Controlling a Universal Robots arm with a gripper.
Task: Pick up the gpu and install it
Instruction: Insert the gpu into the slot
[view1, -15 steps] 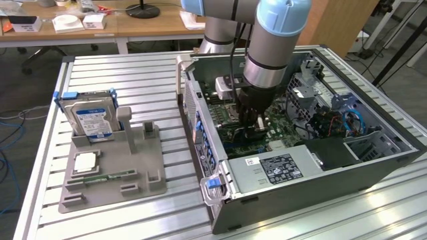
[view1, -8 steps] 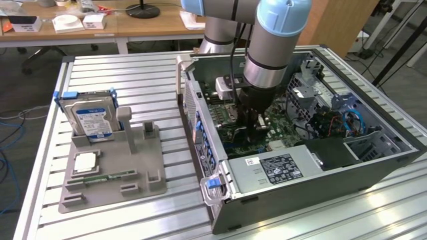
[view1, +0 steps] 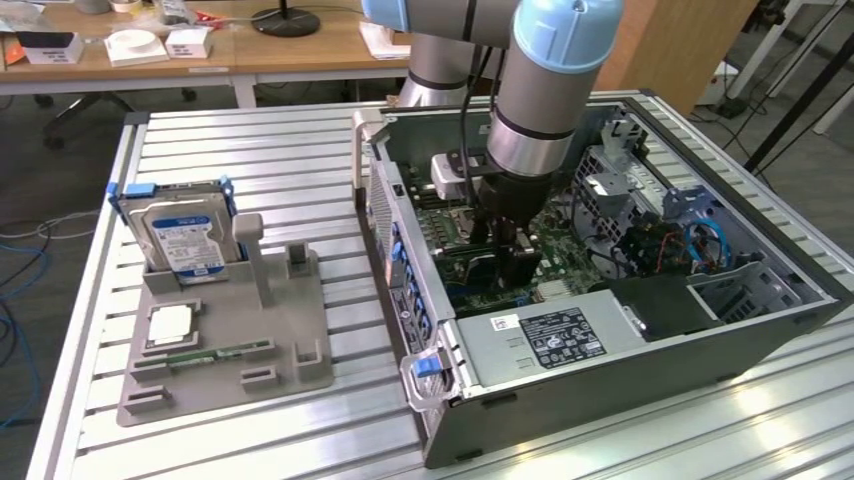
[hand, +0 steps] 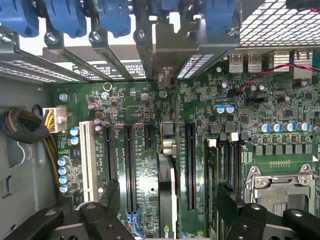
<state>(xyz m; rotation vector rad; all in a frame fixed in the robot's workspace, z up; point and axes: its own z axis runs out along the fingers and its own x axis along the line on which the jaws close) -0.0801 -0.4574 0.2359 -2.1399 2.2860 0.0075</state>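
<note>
The gpu (hand: 167, 200) runs off the picture's edge between the hand's fingers (hand: 107, 197).

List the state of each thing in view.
gpu: upright on edge in a motherboard slot.
gripper: open, fingers either side of the gpu, apart from it.
computer case: open, on its side.
hard drive: upright in the gray holder.
RAM stick: on its long edge in the holder.
</note>
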